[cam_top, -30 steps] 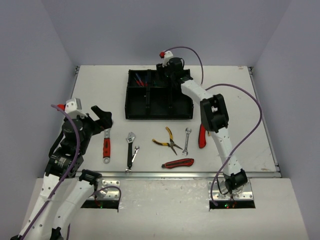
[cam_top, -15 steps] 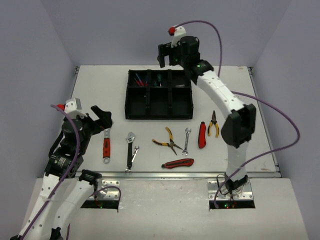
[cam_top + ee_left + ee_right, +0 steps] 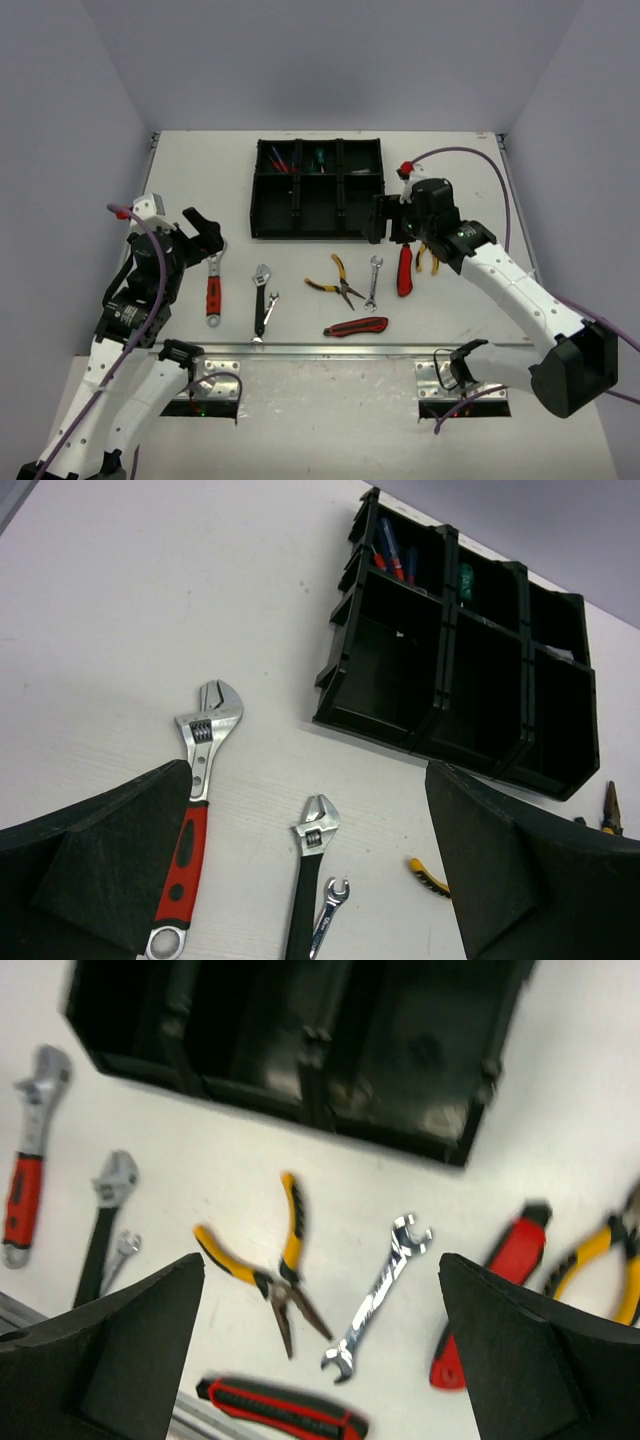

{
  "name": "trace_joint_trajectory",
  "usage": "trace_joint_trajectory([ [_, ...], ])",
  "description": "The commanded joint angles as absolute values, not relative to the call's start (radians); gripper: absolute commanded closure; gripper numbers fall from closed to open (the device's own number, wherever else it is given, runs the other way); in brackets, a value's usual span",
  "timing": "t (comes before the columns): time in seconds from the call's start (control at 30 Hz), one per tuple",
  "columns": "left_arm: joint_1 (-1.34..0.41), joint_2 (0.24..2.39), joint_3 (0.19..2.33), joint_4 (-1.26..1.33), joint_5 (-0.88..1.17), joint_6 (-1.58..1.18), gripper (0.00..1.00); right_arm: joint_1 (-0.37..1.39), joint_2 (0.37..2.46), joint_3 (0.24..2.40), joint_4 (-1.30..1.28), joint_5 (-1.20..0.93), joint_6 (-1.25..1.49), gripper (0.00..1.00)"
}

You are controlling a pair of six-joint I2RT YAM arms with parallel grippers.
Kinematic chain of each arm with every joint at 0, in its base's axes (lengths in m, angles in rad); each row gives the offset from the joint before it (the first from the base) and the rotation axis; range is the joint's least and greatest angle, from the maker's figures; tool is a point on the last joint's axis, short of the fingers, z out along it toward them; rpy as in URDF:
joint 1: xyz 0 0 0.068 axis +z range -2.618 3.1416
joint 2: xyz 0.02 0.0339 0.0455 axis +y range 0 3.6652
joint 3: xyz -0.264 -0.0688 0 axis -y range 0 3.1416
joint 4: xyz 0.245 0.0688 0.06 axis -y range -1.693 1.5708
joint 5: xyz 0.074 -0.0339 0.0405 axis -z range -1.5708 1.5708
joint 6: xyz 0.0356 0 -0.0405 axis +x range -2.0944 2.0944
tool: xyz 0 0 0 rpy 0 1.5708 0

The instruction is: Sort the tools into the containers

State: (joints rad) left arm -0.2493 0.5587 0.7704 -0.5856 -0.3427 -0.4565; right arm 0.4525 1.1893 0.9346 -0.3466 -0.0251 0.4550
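Note:
The black tray [image 3: 318, 236] of containers stands at the table's back, with red and blue screwdrivers [image 3: 278, 160] in its back-left compartment and a green one [image 3: 318, 155] in the back-middle. In front lie a red-handled wrench [image 3: 213, 290], a black-handled wrench [image 3: 261, 300], a small spanner [image 3: 328, 920], yellow pliers [image 3: 275, 1280], a silver spanner [image 3: 380, 1300] and two red knives [image 3: 356, 326] [image 3: 404, 270]. My left gripper [image 3: 207, 235] hangs open above the red-handled wrench [image 3: 195, 810]. My right gripper [image 3: 378, 220] is open and empty by the tray's front-right corner, above the silver spanner.
A second pair of yellow pliers [image 3: 430, 260] lies right of the upright red knife, partly under my right arm. A metal rail [image 3: 350, 349] runs along the table's near edge. Grey walls close in the back and both sides.
My right arm has swung back from over the tray's back compartments to its front-right corner and its gripper has opened; the green screwdriver now lies in the tray. The left arm has hardly moved.

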Motion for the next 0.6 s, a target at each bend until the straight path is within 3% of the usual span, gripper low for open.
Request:
trace_joint_trajectory([
  [0.0,-0.247,0.569,0.789,-0.581,-0.383,-0.48,0.0,0.451,1.11,0.818,-0.384,0.097,0.618,0.01],
  [0.17,-0.247,0.605,0.79,-0.583,-0.383,-0.481,0.0,0.45,1.062,0.757,-0.378,0.117,0.704,0.01],
  [0.37,-0.247,0.636,0.795,-0.589,-0.376,-0.482,0.0,0.449,1.019,0.754,-0.353,-0.08,0.649,0.01],
  [0.57,-0.247,0.622,0.788,-0.577,-0.353,-0.475,0.0,0.451,1.087,0.786,-0.474,0.101,0.694,0.01],
])
